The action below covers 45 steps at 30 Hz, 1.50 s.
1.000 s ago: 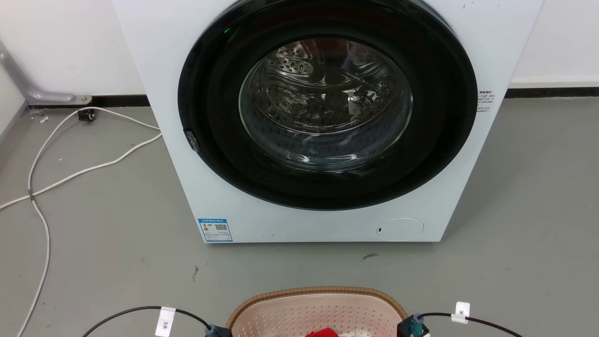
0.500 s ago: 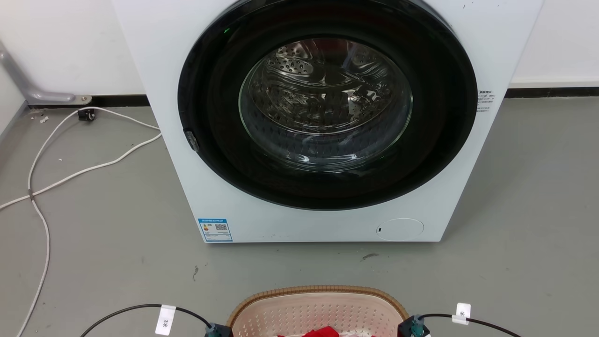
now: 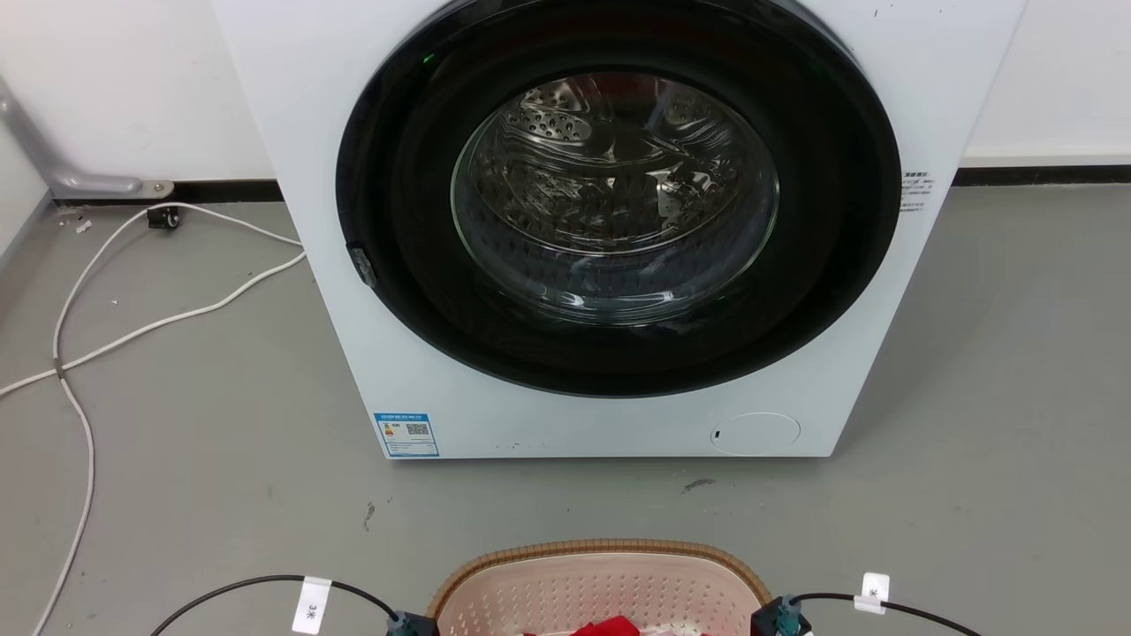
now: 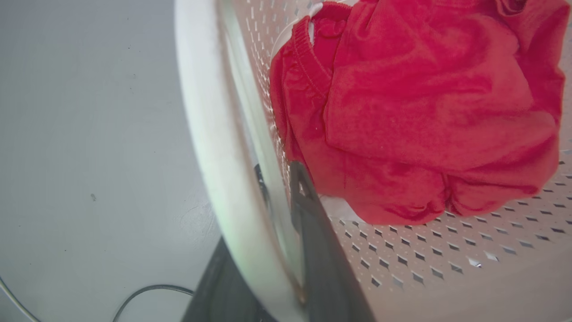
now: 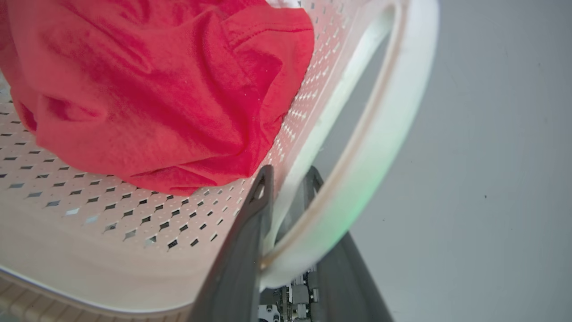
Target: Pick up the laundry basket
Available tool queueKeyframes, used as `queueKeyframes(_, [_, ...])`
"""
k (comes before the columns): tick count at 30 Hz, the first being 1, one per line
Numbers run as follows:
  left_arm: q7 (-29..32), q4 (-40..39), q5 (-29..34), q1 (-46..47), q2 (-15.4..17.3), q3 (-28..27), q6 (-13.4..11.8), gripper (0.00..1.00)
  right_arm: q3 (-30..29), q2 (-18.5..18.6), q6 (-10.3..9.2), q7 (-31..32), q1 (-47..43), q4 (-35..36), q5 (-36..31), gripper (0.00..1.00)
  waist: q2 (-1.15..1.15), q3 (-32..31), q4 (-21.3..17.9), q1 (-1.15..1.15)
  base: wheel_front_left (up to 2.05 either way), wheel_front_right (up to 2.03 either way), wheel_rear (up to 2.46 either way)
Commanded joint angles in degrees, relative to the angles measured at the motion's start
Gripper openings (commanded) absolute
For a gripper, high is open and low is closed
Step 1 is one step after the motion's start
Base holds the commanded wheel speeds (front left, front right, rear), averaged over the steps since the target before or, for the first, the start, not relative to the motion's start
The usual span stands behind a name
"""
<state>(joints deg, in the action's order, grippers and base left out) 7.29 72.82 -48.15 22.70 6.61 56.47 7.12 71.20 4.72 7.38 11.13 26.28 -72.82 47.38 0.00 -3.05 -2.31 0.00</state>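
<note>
Laundry basket (image 3: 601,574) sat on floor just before washing machine (image 3: 574,428), garment (image 4: 415,112) inside, left gripper (image 4: 278,173) astride left handle (image 4: 208,134), right gripper (image 5: 289,172) astride right handle (image 5: 395,112), cables (image 3: 132,331) left of machine.

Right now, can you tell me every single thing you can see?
washing machine: one, white with a round dark door, on the floor ahead.
sticker: one, blue, low on the machine's front.
laundry basket: one, pink-cream with a brown rim, in front of the machine.
garment: one, red, crumpled inside the basket.
cables: two, white, on the grey floor, left of the machine.
tagged leads: two, black, beside the basket.
left tool: one, dark, gripping the basket's white handle.
right tool: one, dark, gripping the opposite handle.
</note>
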Motion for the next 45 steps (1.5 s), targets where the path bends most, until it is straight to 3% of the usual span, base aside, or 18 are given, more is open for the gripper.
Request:
queueKeyframes(1, [-0.5, -0.4, 0.1, 1.2, -0.7, 0.4, 0.6, 0.0, 0.5, -1.0, 0.2, -0.4, 1.1, 0.3, -0.1, 0.0, 0.0, 0.0, 0.0, 0.0, 0.0, 0.0, 0.0])
queueKeyframes(45, [-1.5, 0.3, -4.1, 1.5, -0.8, 4.7, 0.6, 0.0, 2.1, -1.4, 0.2, -0.7, 0.7, 0.0, 1.4, 0.0, 0.0, -0.6, -0.1, 0.0, 0.0, 0.0, 0.0])
